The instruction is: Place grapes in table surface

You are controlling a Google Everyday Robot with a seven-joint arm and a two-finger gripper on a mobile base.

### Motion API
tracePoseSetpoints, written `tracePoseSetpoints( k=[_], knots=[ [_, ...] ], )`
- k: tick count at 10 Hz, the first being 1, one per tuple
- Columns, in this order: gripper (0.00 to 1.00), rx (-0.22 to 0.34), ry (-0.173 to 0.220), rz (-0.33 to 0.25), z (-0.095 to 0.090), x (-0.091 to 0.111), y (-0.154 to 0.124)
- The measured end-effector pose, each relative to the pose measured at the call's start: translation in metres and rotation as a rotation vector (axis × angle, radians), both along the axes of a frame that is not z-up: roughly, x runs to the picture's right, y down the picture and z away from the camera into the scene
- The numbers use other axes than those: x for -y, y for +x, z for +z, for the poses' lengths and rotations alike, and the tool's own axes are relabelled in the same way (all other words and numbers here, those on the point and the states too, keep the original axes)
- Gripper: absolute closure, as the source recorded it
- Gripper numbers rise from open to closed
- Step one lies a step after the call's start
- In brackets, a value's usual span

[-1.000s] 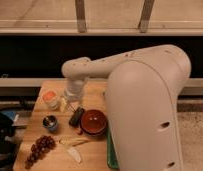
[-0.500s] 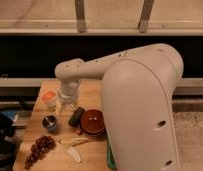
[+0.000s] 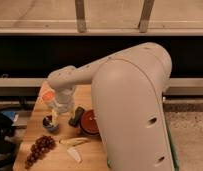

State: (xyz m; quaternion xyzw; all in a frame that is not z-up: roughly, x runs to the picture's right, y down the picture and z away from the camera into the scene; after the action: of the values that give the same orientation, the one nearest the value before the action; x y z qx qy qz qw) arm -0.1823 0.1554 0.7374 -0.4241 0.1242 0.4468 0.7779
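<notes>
The grapes (image 3: 39,149) lie on the table surface (image 3: 53,162), down at 7 o'clock in the camera view and close to the left edge. Nothing touches them. Pale peel-like strips (image 3: 75,142) sit at their 3 o'clock, and a small dark bowl (image 3: 48,125) sits just past them at 12 o'clock. My gripper (image 3: 54,118) hangs right over that bowl, at about 1 o'clock from the bunch and apart from it. It is partly open, and no grapes are in it. A dark block (image 3: 77,117) and the red bowl (image 3: 90,126) sit farther out at 2 o'clock. An orange object (image 3: 48,95) is at 12 o'clock, close to my wrist.

I judge the bunch is already where it belongs, so the risk is in my own movement. If I drop lower I could strike or tip the small bowl. A swing toward 7 o'clock could push the grapes off the near edge. My wrist could also knock the orange object.

Compared with a second ago, my arm has swung toward 8 o'clock and lower, bringing the gripper from beside the dark block to over the small bowl. The grapes have not moved.
</notes>
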Motion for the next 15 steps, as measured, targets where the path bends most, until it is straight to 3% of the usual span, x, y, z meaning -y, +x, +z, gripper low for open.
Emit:
tracePoseSetpoints(
  k=[3, 5, 8, 15],
  knots=[
    [0.35, 0.052, -0.019, -0.002, -0.007, -0.017, -0.019],
    [0.35, 0.118, -0.041, -0.027, -0.015, -0.038, -0.051],
    [0.35, 0.195, -0.117, -0.068, -0.012, -0.073, -0.078],
    [0.35, 0.211, -0.131, -0.064, -0.009, -0.082, -0.083]
  ],
)
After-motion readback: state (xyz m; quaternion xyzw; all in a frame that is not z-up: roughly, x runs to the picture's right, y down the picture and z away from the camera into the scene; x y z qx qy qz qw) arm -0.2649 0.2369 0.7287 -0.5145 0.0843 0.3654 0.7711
